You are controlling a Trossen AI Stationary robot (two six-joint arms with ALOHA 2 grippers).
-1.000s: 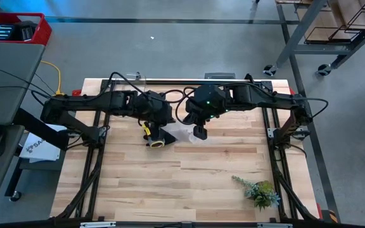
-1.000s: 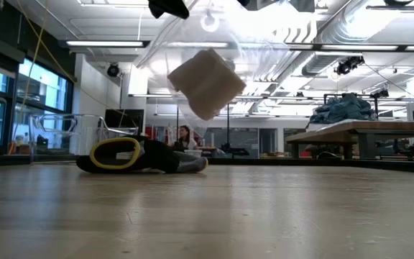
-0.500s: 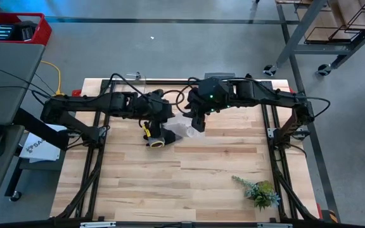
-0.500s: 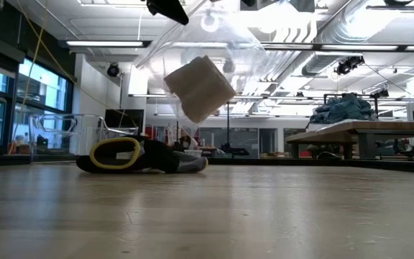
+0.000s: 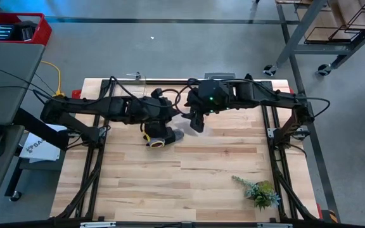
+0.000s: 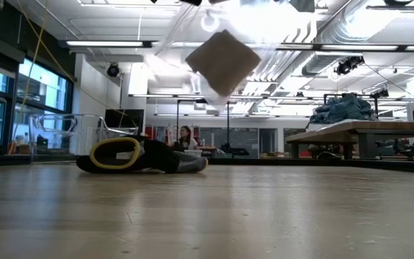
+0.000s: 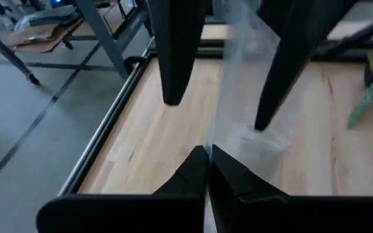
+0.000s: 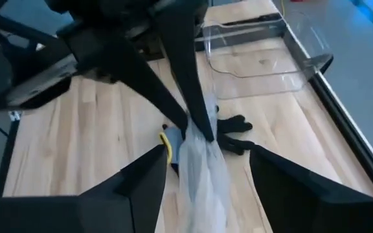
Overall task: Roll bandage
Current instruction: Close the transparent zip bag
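Note:
The bandage (image 6: 223, 61) shows as a white block inside a clear plastic bag (image 6: 185, 43) that hangs above the table. My left gripper (image 5: 173, 118) is shut on the bag (image 8: 203, 175). Beside it, my right gripper (image 5: 195, 123) is open, with one finger on either side of the bag. Whether those fingers touch the plastic, I cannot tell. In the left wrist view the bag (image 7: 235, 58) runs from my shut left fingers (image 7: 196, 169) up between the two right fingers (image 7: 173, 58). My left gripper pinches a bunched part of the clear bag (image 7: 220, 116) between its two fingers (image 8: 193, 110). They slant down from the table's left. The bag hangs clear of the table with the bandage inside it.
A black-and-grey work glove (image 5: 158, 135) with a yellow cuff (image 6: 115, 154) lies on the table under the grippers. A clear acrylic tray (image 8: 264, 58) stands at the far edge. A small green plant (image 5: 260, 191) sits near the right front corner. A person (image 6: 185, 137) shows far behind the table.
My right gripper has opened, let go of the bag and drawn a little toward the far edge. The bag, held at both ends before, now hangs from my left gripper alone. The bandage inside has swung upward and turned.

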